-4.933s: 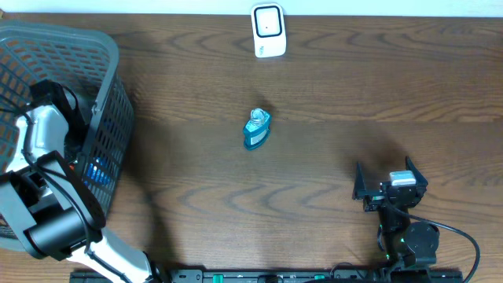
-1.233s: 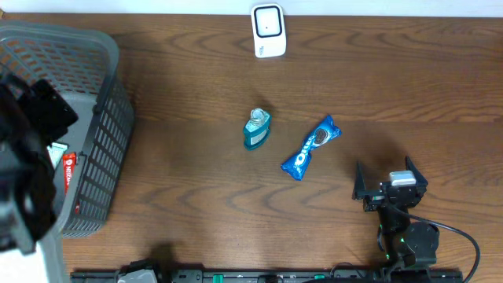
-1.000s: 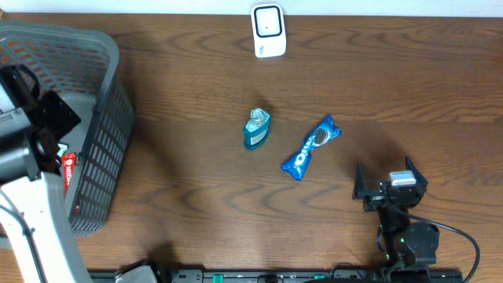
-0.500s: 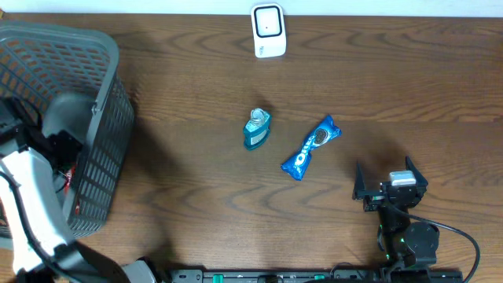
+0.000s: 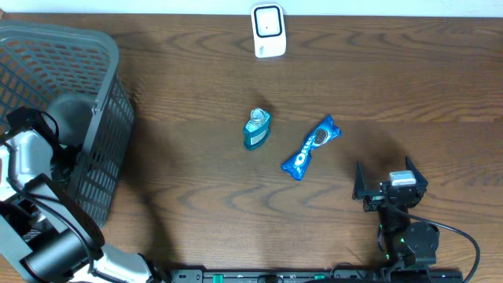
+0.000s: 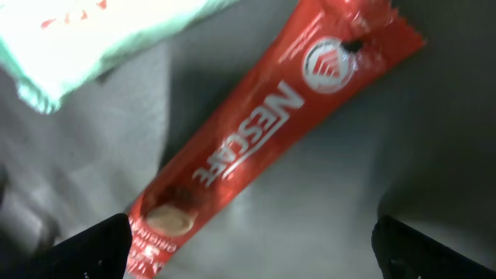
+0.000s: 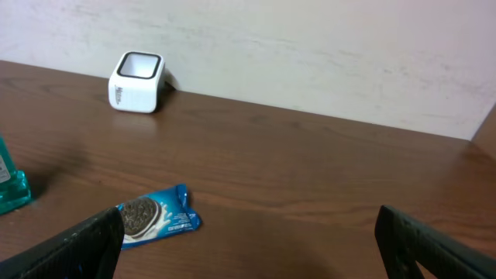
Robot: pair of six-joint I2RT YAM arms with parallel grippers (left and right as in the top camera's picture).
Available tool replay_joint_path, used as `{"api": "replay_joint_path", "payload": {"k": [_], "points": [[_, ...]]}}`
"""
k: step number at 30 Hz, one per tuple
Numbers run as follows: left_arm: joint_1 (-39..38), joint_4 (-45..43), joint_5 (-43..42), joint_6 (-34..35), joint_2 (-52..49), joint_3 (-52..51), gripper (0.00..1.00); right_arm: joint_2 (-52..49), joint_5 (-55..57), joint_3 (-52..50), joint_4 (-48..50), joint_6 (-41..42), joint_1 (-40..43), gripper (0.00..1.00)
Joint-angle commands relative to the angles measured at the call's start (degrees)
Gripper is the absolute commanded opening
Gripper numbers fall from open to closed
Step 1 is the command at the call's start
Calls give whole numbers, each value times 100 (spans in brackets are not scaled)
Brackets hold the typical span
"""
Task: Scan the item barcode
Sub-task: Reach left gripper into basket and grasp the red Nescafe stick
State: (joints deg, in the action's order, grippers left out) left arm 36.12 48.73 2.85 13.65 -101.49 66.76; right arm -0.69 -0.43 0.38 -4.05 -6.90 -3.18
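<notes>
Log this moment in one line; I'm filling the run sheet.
left gripper: open, above Nescafe sachet in basket | right gripper: open, empty | Oreo pack, blue bottle: on table

In the overhead view the basket [image 5: 106, 94] fills the left edge of the table [image 5: 196, 204], with the left arm [image 5: 23, 157] reaching down into it. The scanner [image 5: 268, 30] stands at top centre. The bottle [image 5: 256, 130] sits mid-frame, the cookie pack [image 5: 311, 147] just to its right, apart. The right gripper [image 5: 385, 179] is at lower right. In the left wrist view a Nescafe stick [image 6: 256, 147] lies diagonally on the basket floor, with a packet [image 6: 101, 39] at upper left.
</notes>
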Motion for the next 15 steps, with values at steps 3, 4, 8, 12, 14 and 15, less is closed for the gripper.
{"api": "replay_joint_path", "payload": {"k": [3,4,8,12,14,15], "points": [[24,-302,-28,-205,-33,-22,99,35,9,-4,-24,44,24,99],[24,-358,-28,-214,-33,-39,99,35,9,-4,-24,44,24,99],[24,-723,-28,-310,-35,-382,99,35,9,-4,-24,44,24,99],[24,-1034,-28,-308,-35,-824,92,35,9,-4,-24,44,24,99],[24,-1054,-31,-304,-35,-962,59,35,9,-4,-24,44,24,99],[24,-1047,-33,-280,-35,-1027,44,35,9,-4,-22,44,24,99]]}}
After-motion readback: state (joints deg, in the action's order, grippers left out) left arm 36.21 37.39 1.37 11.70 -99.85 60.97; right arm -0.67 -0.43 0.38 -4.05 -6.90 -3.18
